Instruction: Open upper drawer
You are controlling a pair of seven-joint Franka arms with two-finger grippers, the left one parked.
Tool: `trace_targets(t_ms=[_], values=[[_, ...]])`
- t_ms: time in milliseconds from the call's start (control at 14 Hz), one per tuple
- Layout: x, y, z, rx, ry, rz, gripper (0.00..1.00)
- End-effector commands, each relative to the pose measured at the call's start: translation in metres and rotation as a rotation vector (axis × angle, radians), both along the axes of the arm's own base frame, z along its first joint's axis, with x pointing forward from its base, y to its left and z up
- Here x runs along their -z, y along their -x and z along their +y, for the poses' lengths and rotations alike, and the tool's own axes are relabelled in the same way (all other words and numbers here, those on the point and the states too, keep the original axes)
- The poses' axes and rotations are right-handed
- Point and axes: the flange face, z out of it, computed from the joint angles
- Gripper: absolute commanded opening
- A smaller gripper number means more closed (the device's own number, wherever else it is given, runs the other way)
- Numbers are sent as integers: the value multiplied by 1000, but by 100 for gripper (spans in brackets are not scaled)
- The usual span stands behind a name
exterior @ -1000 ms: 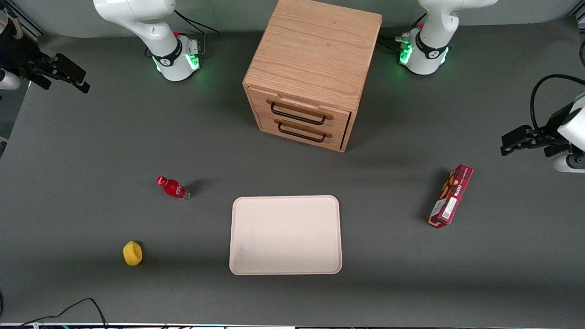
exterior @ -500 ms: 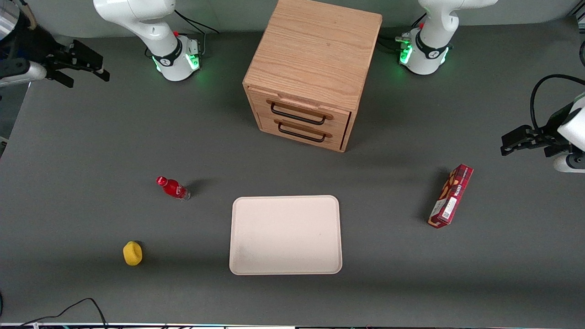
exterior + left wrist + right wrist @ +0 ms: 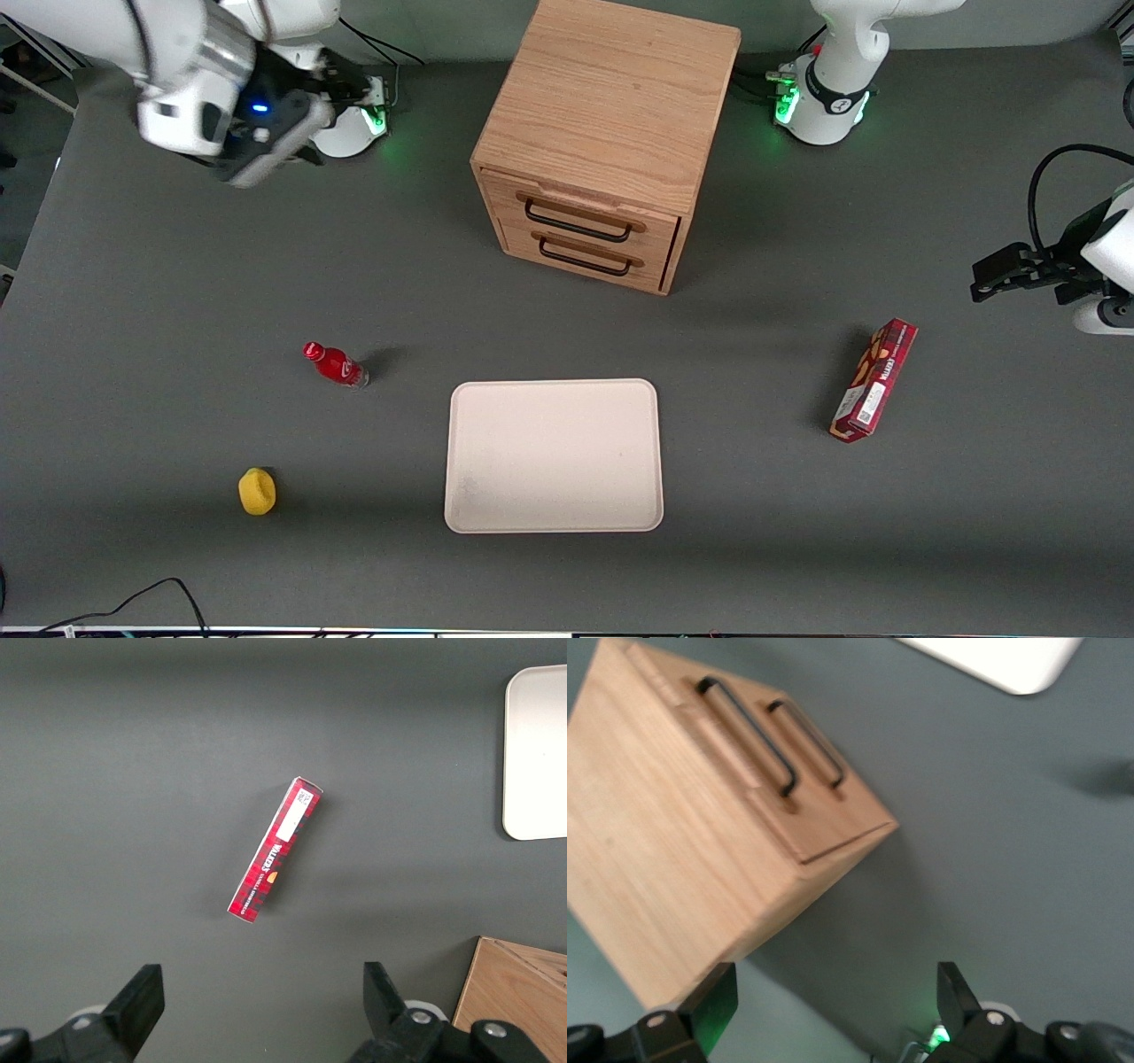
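Note:
The light oak cabinet [image 3: 611,106] stands at the table's middle, far from the front camera. Its upper drawer [image 3: 580,206] is shut flush, with a black bar handle [image 3: 578,221] above the matching lower drawer [image 3: 585,252]. My right gripper [image 3: 323,89] hangs above the table toward the working arm's end, well apart from the cabinet, close to the arm's own base [image 3: 350,120]. In the right wrist view the gripper [image 3: 833,1001] is open and empty, and the upper drawer's handle [image 3: 749,731] shows some way off from the fingertips.
A pale tray [image 3: 554,456] lies nearer the front camera than the cabinet. A red bottle [image 3: 335,364] and a yellow object [image 3: 257,492] lie toward the working arm's end. A red box [image 3: 873,381] lies toward the parked arm's end.
My right gripper has swung in from the table's edge toward the cabinet and turned so that the cabinet's front now faces its camera. The drawers have not moved.

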Motion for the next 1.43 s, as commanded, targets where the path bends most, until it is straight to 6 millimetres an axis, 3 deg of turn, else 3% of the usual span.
trace_targets(t_ms=[0,143,286,500,714,1000,1357], values=[[31,-31,60,-131,-107,41,100],[66,-53,94,-251,-206,30,100],[94,-69,110,-339,-289,-24,100],[144,-79,136,-369,-273,-39,100],[185,-72,172,-419,-263,-60,100],[210,-55,192,-461,-245,-66,100],[226,-49,198,-476,-227,-67,100]])
